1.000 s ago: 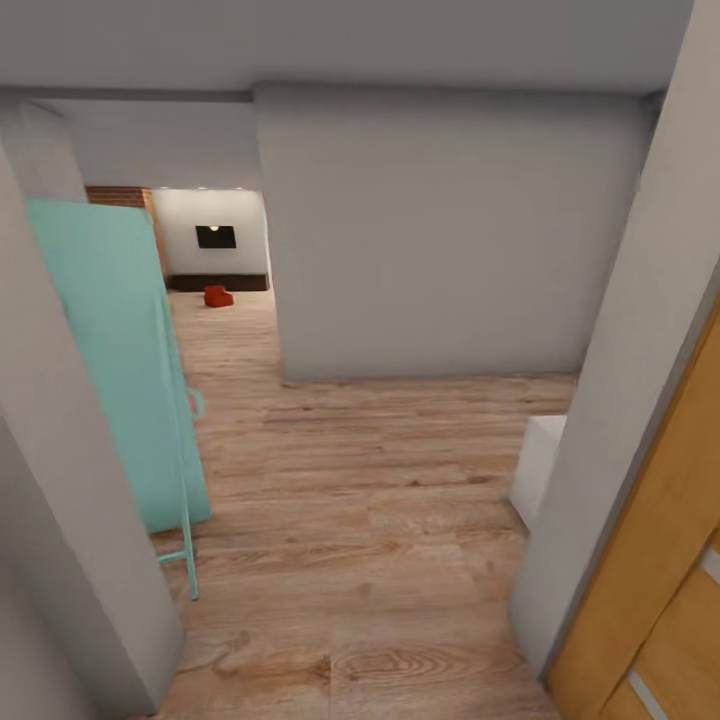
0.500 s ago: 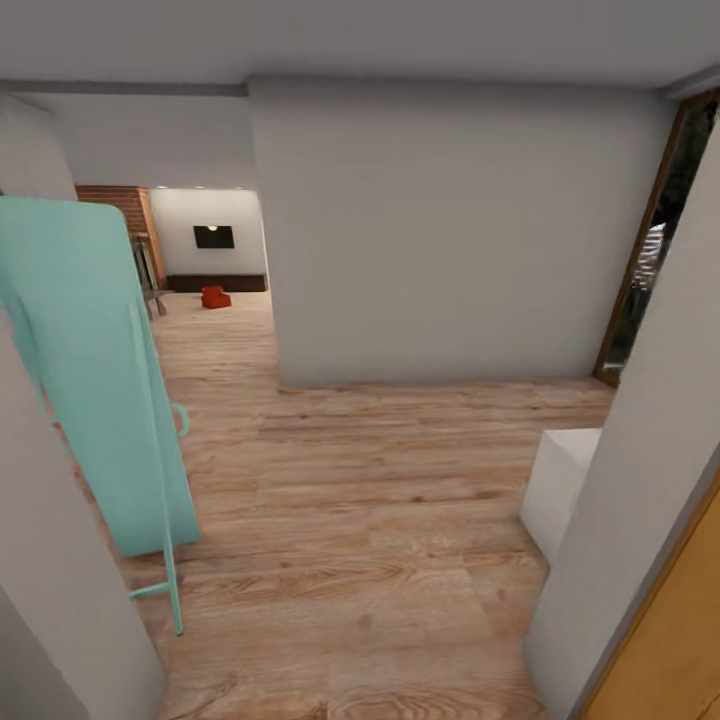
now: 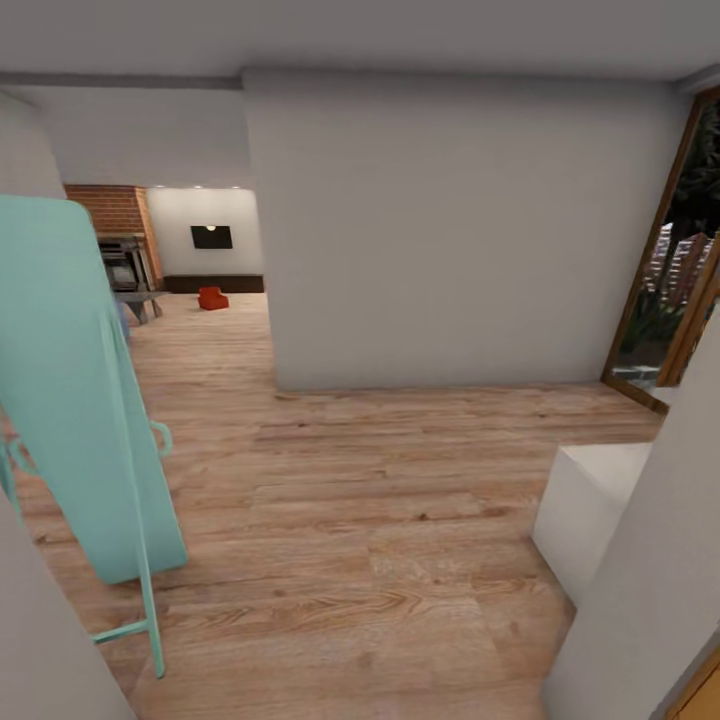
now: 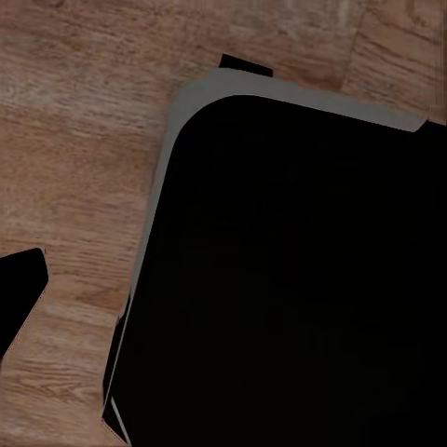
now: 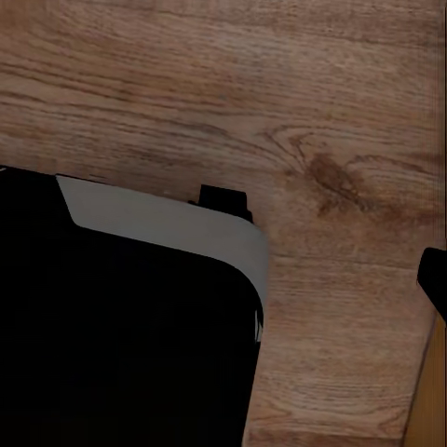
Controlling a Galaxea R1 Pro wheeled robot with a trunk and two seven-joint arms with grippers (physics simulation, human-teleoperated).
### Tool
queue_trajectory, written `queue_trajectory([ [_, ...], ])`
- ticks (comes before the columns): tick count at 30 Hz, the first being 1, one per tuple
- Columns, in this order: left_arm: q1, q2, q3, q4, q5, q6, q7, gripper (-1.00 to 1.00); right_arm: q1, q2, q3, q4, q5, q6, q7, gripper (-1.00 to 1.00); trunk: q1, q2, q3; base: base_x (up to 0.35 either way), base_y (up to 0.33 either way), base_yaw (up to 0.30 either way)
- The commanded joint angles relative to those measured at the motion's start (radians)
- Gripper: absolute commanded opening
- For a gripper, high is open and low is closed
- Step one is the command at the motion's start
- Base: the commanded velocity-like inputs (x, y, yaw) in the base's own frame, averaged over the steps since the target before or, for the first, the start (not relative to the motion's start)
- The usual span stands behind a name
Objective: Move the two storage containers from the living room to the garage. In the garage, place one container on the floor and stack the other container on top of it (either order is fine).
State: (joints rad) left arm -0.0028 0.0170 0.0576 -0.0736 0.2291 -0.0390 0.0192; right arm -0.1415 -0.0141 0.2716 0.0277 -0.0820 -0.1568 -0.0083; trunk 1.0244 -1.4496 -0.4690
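Far down the passage, a small orange-red shape, the storage containers (image 3: 211, 298), rests on the living room's light wood-plank floor (image 3: 205, 340); from here I cannot separate one container from the other. Behind it are a dark low bench (image 3: 215, 284), a wall TV (image 3: 211, 237) and a red brick fireplace (image 3: 112, 210). A dark fingertip (image 4: 20, 293) pokes in at the left wrist view's edge, and another dark fingertip (image 5: 434, 279) at the right wrist view's edge. Both wrist views look down on plank floor and my black, grey-rimmed base (image 4: 279, 261). The garage is out of view.
A mint-green panel on a stand (image 3: 80, 400) leans close on the left. A grey wall block (image 3: 450, 230) stands ahead, with the passage to its left. On the right are a white box (image 3: 590, 500), a near wall corner (image 3: 650, 600) and a wood-framed glass door (image 3: 670, 300).
The whole head picture has shifted, so the camera has moved forward. The fireplace and the glass door on the right have come into view, and the yellow door has slid out at bottom right.
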Motion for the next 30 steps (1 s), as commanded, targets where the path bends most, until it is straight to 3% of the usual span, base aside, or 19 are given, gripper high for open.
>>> queue_trajectory([
  [1,0.000,0.000,0.005,0.000,0.001,-0.002,0.000,1.00,-0.001,0.000,0.008,0.003,-0.008,-0.006,-0.001,1.00,0.001,0.000,-0.001,0.322,0.000,0.000],
  [30,0.000,-0.002,0.005,0.000,0.003,-0.001,0.001,1.00,-0.001,0.000,0.009,0.003,-0.008,-0.006,-0.001,1.00,0.001,0.000,-0.001,0.322,0.000,0.000],
])
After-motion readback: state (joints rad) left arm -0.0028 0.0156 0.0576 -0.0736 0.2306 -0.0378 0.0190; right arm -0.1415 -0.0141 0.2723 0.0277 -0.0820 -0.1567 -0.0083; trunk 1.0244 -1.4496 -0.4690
